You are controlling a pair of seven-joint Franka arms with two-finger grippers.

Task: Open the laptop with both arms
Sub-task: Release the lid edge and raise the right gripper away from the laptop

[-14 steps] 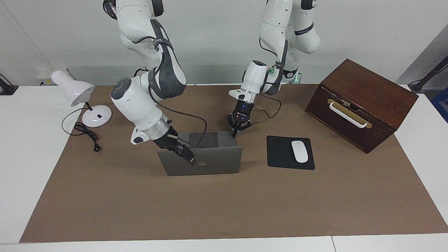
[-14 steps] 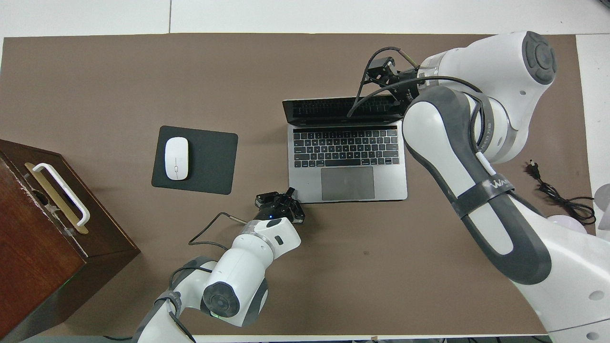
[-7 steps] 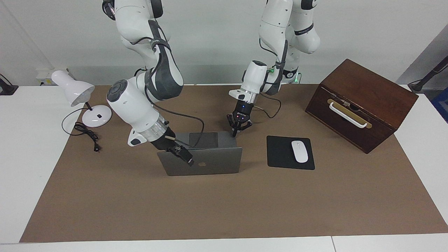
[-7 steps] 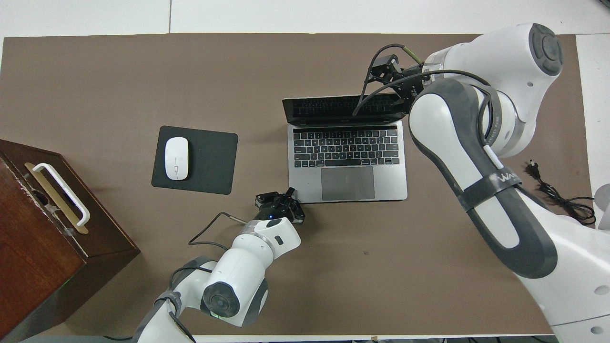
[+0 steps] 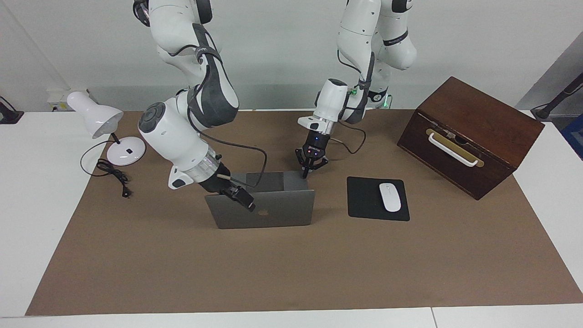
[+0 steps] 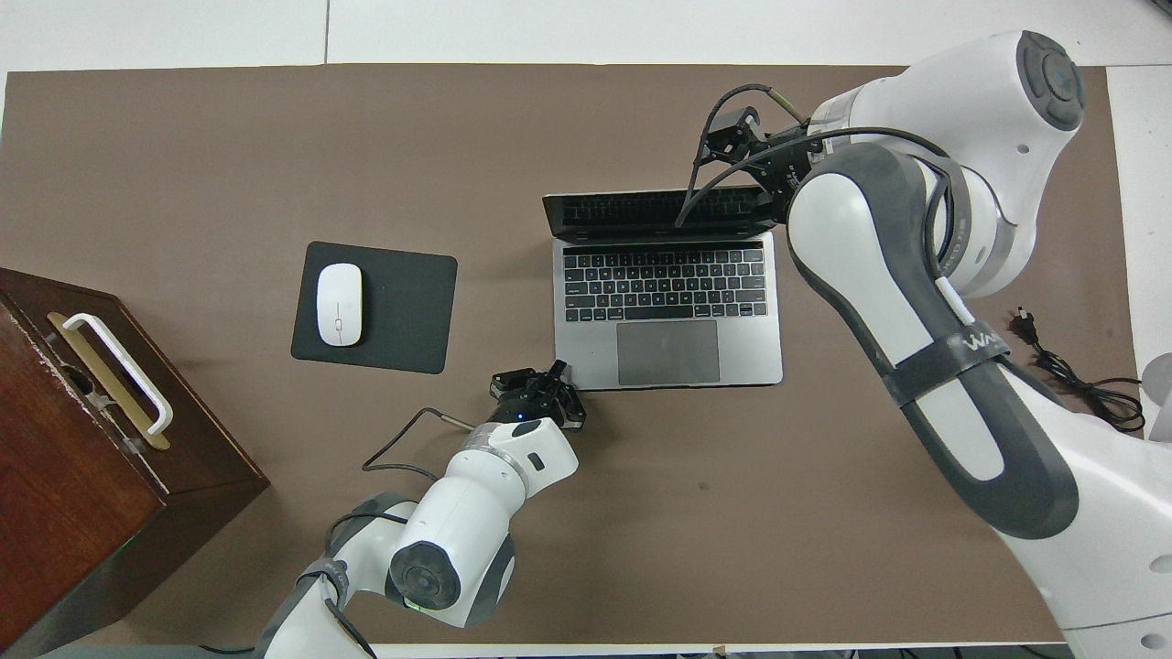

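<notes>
The laptop (image 5: 266, 207) sits in the middle of the brown mat (image 5: 291, 269), beside the black mouse pad (image 5: 377, 199) with the white mouse (image 5: 390, 197) on it. Its lid stands up, so the keys show in the overhead view (the lid leans back a little).

The right gripper (image 5: 248, 206) is at the top edge of the lid, near the corner toward the right arm's end of the table. I cannot tell if its fingers pinch the lid.

The left gripper (image 5: 306, 173) points down at the laptop's base, at the corner nearest the robots on the mouse pad's side. Its fingers look closed together, pressing there.

A wooden box (image 5: 469, 134) and a white lamp (image 5: 102, 125) stand at the table's ends.
</notes>
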